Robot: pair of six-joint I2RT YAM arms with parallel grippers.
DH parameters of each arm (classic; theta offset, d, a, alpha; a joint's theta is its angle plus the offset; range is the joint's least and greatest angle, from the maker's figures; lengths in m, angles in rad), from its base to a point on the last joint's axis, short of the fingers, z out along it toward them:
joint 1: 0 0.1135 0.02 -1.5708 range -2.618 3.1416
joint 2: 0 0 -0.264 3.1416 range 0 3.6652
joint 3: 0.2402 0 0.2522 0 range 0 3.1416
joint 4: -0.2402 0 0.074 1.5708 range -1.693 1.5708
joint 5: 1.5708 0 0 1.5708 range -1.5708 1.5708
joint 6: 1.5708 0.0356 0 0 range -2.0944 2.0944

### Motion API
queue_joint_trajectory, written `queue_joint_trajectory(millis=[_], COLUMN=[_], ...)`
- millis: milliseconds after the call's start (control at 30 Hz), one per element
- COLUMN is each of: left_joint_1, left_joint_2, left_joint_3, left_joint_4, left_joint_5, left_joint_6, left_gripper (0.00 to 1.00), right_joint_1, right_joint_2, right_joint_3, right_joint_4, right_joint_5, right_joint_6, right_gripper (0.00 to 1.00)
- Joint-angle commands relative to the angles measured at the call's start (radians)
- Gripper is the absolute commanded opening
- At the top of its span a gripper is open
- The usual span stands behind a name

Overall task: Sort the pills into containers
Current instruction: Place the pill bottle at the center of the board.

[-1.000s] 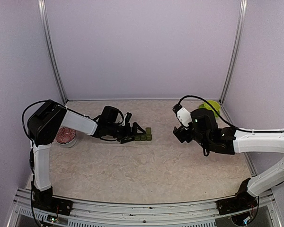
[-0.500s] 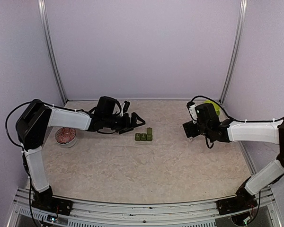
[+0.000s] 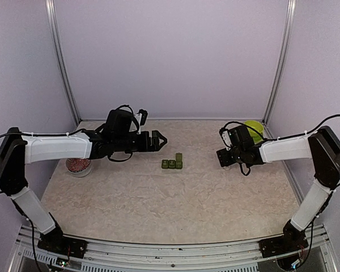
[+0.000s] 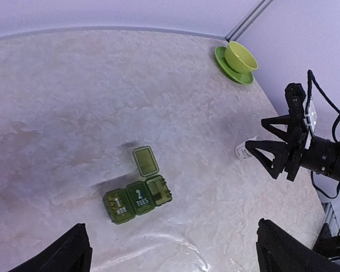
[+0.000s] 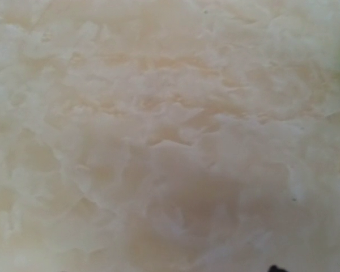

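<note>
Got the containers (image 4: 138, 196) mid-table, between both arms, touching neither. Reads as three joined cells: two shut, marked 1 and 2, end cell with lid (image 4: 145, 160) flipped open and lying flat on the table (image 3: 158, 198). Can't see into the open cell well enough to call it empty.

Left gripper (image 3: 157, 139) spread as wide as it goes, holding nothing, hovering just left of the strip and pointed toward it.

Right gripper (image 4: 259, 135) near the bowl (image 4: 241, 56), well apart from the strip. Jaws part-open in the left wrist view, nothing visibly between them. Small white thing (image 4: 243, 151) at the lower tip; can't tell what it is or whether it touches. Own wrist view gives only blurred tabletop.

Dish (image 3: 77, 165) with reddish contents far left, too small to identify.

Handling, as a guess: light, stiff, smooth plastic, so likely to skate on the table if nudged. Best pinched across the narrow width at the two shut cells. Avoid the open lid and its hinge, probably the weak spot. Expect the lids to snap, so brace the strip with one arm before pressing or prying.
</note>
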Motion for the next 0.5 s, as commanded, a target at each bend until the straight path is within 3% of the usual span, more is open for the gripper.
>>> queue_joint_trajectory(millis=[0,100,267,467], left_joint_1=[-0.013,0.001,0.061,0.061], left_joint_2=[-0.119,-0.152,-0.191,-0.199], left_joint_3=[-0.077,-0.106,-0.197,-0.244], left_joint_4=[0.011,0.000,0.074,0.078], left_joint_5=[-0.254,-0.312,-0.221,-0.298], left_joint_6=[0.075,0.061,0.017,-0.022], left_gripper=[0.99,0.99,0.99,0.99], right_joint_1=[-0.020,-0.023,-0.025,-0.026], right_joint_2=[0.037,0.041,0.037,0.022], right_joint_3=[0.038,0.031,-0.003,-0.056], right_joint_4=[0.011,0.006,0.015,0.040], right_joint_5=[-0.021,-0.015,-0.039,-0.053], right_joint_6=[0.028,0.043,0.053,0.067], right_gripper=[0.70,0.68,0.61,0.53])
